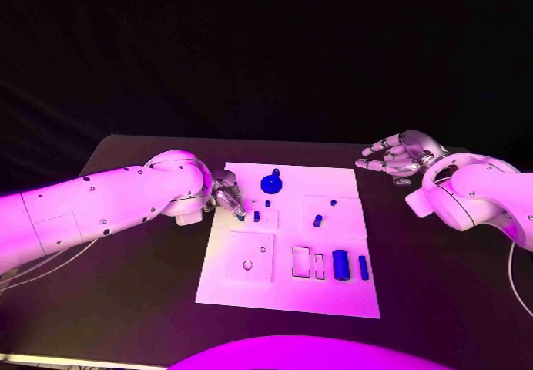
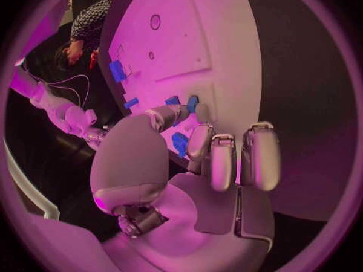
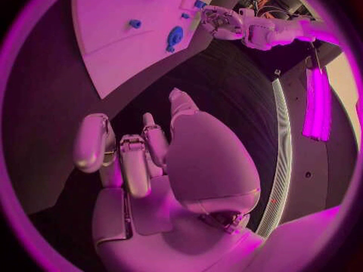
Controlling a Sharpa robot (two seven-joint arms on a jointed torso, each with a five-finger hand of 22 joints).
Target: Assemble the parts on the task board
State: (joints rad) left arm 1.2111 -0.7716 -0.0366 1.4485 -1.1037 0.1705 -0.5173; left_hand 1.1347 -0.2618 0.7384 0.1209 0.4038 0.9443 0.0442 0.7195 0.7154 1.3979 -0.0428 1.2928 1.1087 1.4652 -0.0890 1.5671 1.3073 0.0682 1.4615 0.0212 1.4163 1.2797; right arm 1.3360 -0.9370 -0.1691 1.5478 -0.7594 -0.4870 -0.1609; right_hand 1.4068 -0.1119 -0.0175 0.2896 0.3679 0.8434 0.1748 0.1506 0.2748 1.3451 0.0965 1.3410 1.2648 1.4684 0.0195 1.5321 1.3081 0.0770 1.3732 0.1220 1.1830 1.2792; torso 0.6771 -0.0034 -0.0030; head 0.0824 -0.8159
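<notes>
Task board (image 1: pixel 291 293) sits mid-table (image 1: pixel 133 308), long side running away from the robot. Left hand (image 1: pixel 228 194) is at the board's left edge, fingertips down over a small blue part (image 1: pixel 256 216) near that edge; from the head view I can't tell whether it's touching or pinching it. Left wrist view is closer: the fingers (image 2: pixel 215 160) curl toward the board (image 2: pixel 219 54), with two small blue pieces (image 2: pixel 192 104) at the fingertips and another blue piece (image 2: pixel 180 144) partly hidden behind the thumb and fingers. The hand is closed there, most likely holding the small blue part. Right hand (image 1: pixel 395 158) is off the board, above the bare table past its far right corner, fingers loosely apart and holding nothing; right wrist view confirms it, fingers (image 3: pixel 132 157) half curled over dark table with nothing between them. Other parts on the board: a large round blue piece (image 1: pixel 271 183) near the far edge, a small peg (image 1: pixel 318 220) mid-board, two upright blue blocks (image 1: pixel 341 264) near the right near side beside rectangular cutouts (image 1: pixel 301 261). Right wrist view also shows the left hand (image 3: pixel 221 22) at the board's edge from the opposite side, which the left wrist view can't. No readable writing or labels on the board or arms.
</notes>
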